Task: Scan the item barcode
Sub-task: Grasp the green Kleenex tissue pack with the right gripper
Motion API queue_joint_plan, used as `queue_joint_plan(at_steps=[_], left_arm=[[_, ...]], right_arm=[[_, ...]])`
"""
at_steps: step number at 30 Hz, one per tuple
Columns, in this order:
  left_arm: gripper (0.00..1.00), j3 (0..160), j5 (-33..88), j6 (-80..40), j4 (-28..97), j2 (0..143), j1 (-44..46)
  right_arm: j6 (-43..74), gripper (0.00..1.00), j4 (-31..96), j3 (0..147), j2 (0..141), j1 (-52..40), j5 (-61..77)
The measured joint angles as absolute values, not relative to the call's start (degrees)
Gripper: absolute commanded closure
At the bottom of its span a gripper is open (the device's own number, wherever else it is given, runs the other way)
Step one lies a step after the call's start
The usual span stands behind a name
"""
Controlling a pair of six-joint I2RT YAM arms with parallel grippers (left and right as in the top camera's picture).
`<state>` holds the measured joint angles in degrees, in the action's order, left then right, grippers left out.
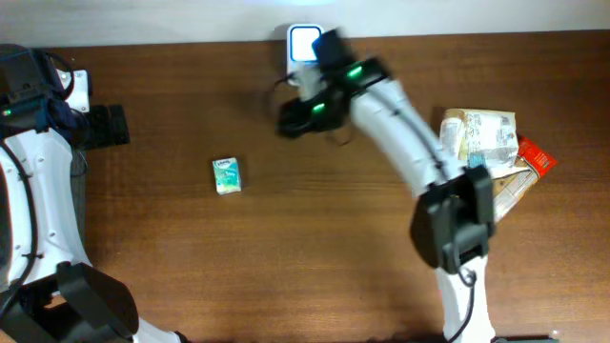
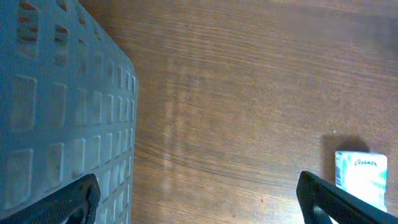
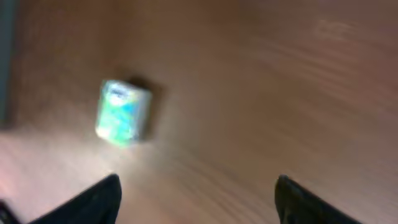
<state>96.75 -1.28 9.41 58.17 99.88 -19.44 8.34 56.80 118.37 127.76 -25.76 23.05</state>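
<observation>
The item, a small green and white box (image 1: 226, 175), lies flat on the wooden table, left of centre. It shows at the lower right of the left wrist view (image 2: 361, 177) and, blurred, in the right wrist view (image 3: 123, 112). My right gripper (image 1: 291, 119) hangs over the table at the back, to the right of the box, beside the white scanner (image 1: 305, 43). Its jaws (image 3: 196, 193) stand open and empty. My left gripper (image 1: 112, 126) stays at the far left, wide open (image 2: 199, 199), with only bare wood between its fingers.
A pile of grocery packets (image 1: 491, 143) lies at the right side of the table. A pale blue perforated basket (image 2: 56, 112) fills the left of the left wrist view, close to that gripper's left finger.
</observation>
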Motion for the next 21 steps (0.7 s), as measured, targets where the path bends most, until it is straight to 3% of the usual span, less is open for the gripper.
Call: queue_joint_plan(at_steps=[2,7,10,21], left_arm=[[0.01,96.75,-1.28,9.41,58.24,99.85,-19.44],[0.01,96.75,-1.28,9.39,58.22,99.88,-19.44],[0.01,96.75,-1.28,9.41,58.22,99.85,-19.44],[0.01,96.75,-1.28,9.41,58.26,99.88,-19.44]], right_arm=[[10.61,0.38,46.13,113.56,127.79,-33.21,21.76],[13.30,0.42,36.77,110.28,128.57,-42.19,16.08],[13.54,0.50,35.57,110.28,131.66,-41.82,17.08],[16.71,0.61,30.85,110.21,140.05,-38.81,29.80]])
